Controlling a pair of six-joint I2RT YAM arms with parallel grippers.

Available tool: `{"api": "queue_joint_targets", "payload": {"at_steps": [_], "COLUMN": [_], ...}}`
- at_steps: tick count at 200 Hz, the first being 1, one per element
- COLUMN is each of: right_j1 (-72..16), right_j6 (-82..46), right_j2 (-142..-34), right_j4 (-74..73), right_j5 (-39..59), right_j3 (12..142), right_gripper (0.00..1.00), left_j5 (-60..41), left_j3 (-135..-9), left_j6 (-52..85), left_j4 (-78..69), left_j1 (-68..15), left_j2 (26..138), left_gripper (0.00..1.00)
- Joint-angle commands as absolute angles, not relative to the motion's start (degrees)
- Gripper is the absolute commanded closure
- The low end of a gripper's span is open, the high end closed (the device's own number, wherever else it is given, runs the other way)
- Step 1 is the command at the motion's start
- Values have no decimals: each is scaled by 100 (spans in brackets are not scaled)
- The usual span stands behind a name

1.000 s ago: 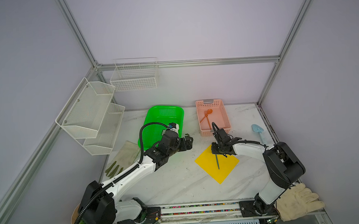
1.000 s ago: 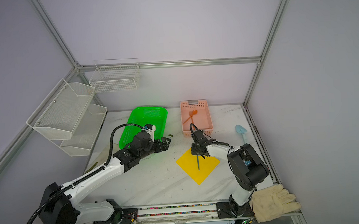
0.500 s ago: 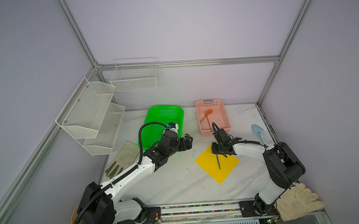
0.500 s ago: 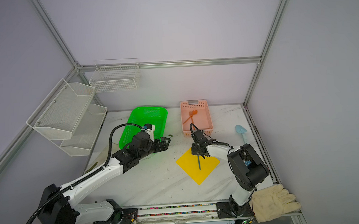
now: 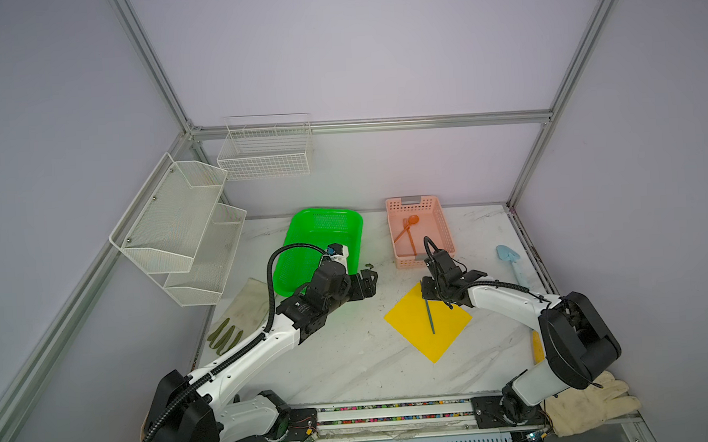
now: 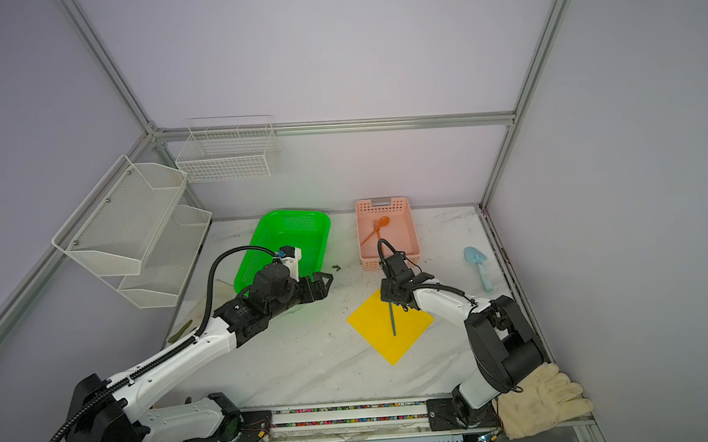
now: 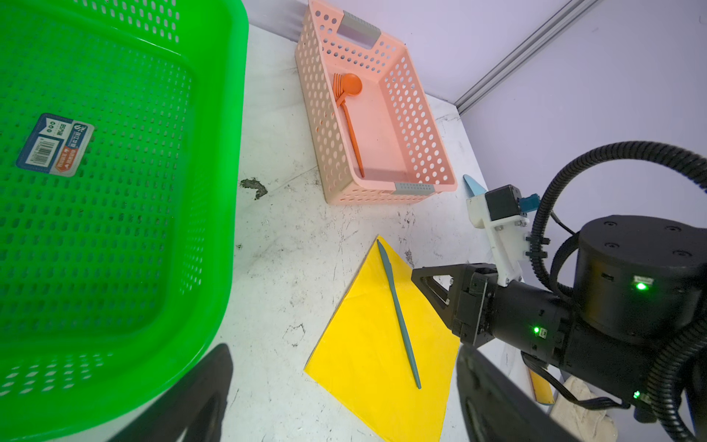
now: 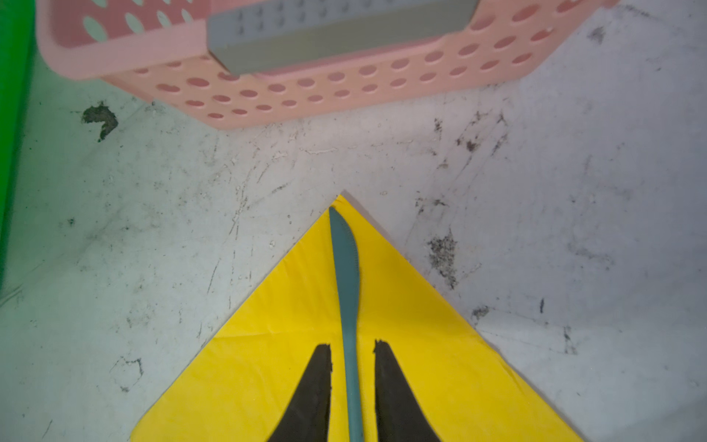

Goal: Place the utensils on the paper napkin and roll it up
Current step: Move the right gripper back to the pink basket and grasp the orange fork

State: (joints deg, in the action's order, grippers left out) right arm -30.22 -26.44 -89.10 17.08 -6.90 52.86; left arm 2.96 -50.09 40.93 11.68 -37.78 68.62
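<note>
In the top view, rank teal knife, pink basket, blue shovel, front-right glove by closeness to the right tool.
1. teal knife, between the jaws of the right tool.
2. pink basket, just behind.
3. blue shovel, rightward.
4. front-right glove, near corner.

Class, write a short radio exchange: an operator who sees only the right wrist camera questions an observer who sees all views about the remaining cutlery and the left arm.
Operator: My right gripper straddles the teal knife on the napkin. Where are the other utensils?
Observer: The orange spoon and orange fork lie together inside the pink basket.
Operator: And the left gripper?
Observer: It hangs open and empty beside the green basket.
</note>
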Motion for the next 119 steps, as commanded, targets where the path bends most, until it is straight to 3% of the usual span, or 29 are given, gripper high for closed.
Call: {"api": "queue_joint_targets", "payload": {"at_steps": [1,41,119], "right_j1": [-3037,-2665,-2033], "right_j6": [-2441,-1880,-1407], "right_j2": [-9004,-10052,-13362], "right_j4": [2063,2439,3403], "right_j5": [-988,-807,-242], "right_j3": [6023,7993,11619], "right_gripper": [70,66,67], "left_j5": [220,177,394], "left_j3": [-4662,-4348,-3834], "left_j6": [4045,4035,4015], "left_j4": [1058,1104,1462], "left_j1": [-3744,-3753,-3804], "left_j2": [6542,6073,5290], "left_gripper": [10,10,10]}}
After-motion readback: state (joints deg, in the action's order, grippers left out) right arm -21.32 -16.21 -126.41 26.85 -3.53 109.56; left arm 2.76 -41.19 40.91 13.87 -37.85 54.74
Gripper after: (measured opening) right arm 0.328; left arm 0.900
